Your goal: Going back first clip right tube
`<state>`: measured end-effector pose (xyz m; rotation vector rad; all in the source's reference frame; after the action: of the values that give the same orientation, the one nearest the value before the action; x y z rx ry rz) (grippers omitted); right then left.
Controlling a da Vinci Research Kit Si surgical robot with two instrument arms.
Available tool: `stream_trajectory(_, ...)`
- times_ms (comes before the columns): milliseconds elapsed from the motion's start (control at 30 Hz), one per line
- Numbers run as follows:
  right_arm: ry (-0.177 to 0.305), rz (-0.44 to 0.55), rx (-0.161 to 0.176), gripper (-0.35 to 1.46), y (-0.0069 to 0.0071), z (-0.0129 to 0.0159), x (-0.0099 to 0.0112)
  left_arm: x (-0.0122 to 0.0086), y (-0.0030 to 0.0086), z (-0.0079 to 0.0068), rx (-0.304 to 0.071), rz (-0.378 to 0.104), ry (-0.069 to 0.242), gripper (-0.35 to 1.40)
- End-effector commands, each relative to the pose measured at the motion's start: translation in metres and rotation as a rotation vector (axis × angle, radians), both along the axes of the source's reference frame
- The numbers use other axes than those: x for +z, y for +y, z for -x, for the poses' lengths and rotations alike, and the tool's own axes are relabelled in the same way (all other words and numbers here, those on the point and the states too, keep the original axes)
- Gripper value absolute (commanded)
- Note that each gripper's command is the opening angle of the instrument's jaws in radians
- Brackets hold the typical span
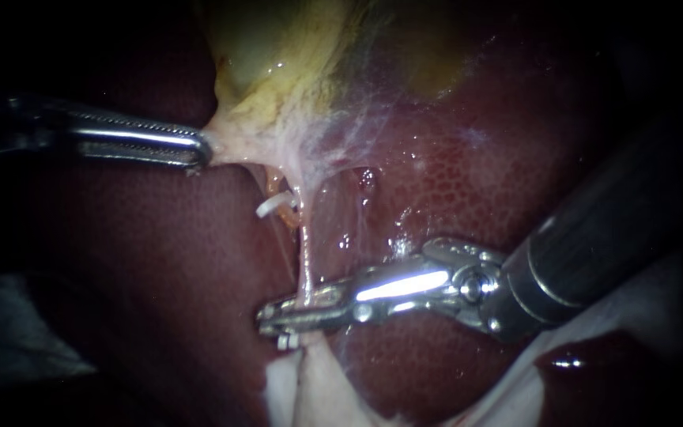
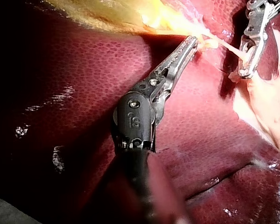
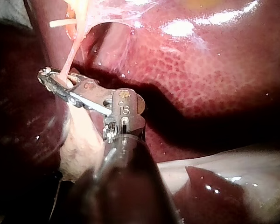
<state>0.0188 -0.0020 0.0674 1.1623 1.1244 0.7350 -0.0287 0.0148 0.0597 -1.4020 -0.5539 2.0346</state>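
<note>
Steel right pincer, closed around pale tube

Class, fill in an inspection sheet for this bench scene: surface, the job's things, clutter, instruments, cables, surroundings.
Surface: liver, wet, dark red.
Job's things: thin tube stretched downward from the gallbladder; white clip beside its upper part.
Clutter: nothing seen.
Instruments: left instrument, jaws shut on the gallbladder's lower edge; right instrument, tip at the tube's lower end.
Cables: nothing seen.
Surroundings: dark; pale tissue below the right instrument.
</note>
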Motion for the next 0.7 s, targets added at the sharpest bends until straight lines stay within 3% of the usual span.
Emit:
stream_trajectory(33,0.000,0.001,0.000,-0.35,-0.0001,-0.0001,0.0001,0.0000,0.0000,0.0000,0.000,0.000,0.000,-0.35)
stream_trajectory(167,-0.008,0.069,0.019,0.35,-0.0001,-0.0008,0.0011,0.0000,0.0000,0.0000,0.000,0.000,0.000,-0.35)
stream_trajectory(200,-0.017,0.085,0.023,0.39,0.0000,-0.0009,0.0013,0.0000,0.0000,0.0000,0.000,0.000,0.000,-0.35)
stream_trajectory(333,-0.076,0.126,0.050,0.46,0.0006,-0.0003,0.0027,0.0002,0.0000,0.0000,0.000,0.000,0.000,-0.35)
stream_trajectory(400,-0.117,0.152,0.082,0.47,0.0012,0.0004,0.0035,0.0002,0.0000,-0.0001,0.001,0.001,-0.001,-0.35)
stream_trajectory(500,-0.144,0.173,0.100,0.49,0.0019,0.0014,0.0042,0.0003,0.0000,-0.0002,0.001,0.001,-0.001,-0.35)
stream_trajectory(600,-0.147,0.221,0.103,0.50,0.0025,0.0027,0.0034,0.0003,0.0000,-0.0004,0.002,0.001,-0.001,-0.35)
stream_trajectory(700,-0.142,0.310,0.075,0.50,0.0034,0.0039,0.0014,0.0002,0.0000,-0.0004,0.002,0.000,-0.002,-0.35)
